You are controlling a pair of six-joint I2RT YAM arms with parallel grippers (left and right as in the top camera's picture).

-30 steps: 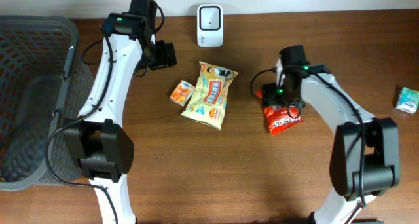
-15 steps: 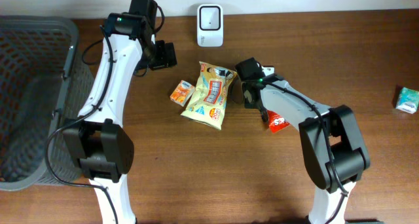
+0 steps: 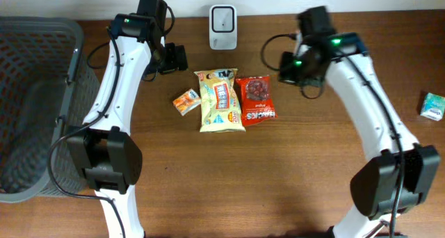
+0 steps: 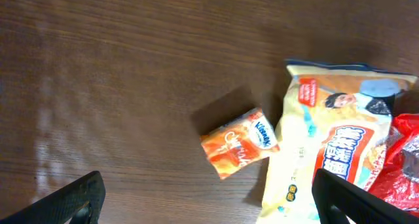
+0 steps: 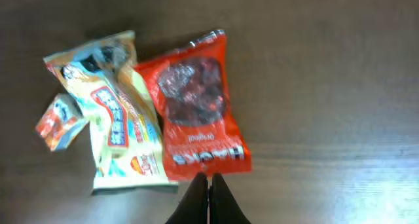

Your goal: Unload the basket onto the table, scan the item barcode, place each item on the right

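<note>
Right pincer (image 5: 209, 185) pressed shut on nothing; left pincer (image 4: 209, 192) gaping wide, also empty.
The red snack bag (image 5: 200, 112) lies flat just ahead of the right pincer, touching the yellow bag (image 5: 118, 112). A grab could drag both, and the barcode may face down. Only the overhead view shows the scanner (image 3: 222, 17), roughly between the pincers.

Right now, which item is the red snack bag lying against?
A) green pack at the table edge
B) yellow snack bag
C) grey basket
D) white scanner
B: in the overhead view the red snack bag lies side by side with the yellow snack bag, their long edges meeting. The right wrist view shows the same contact.
</note>
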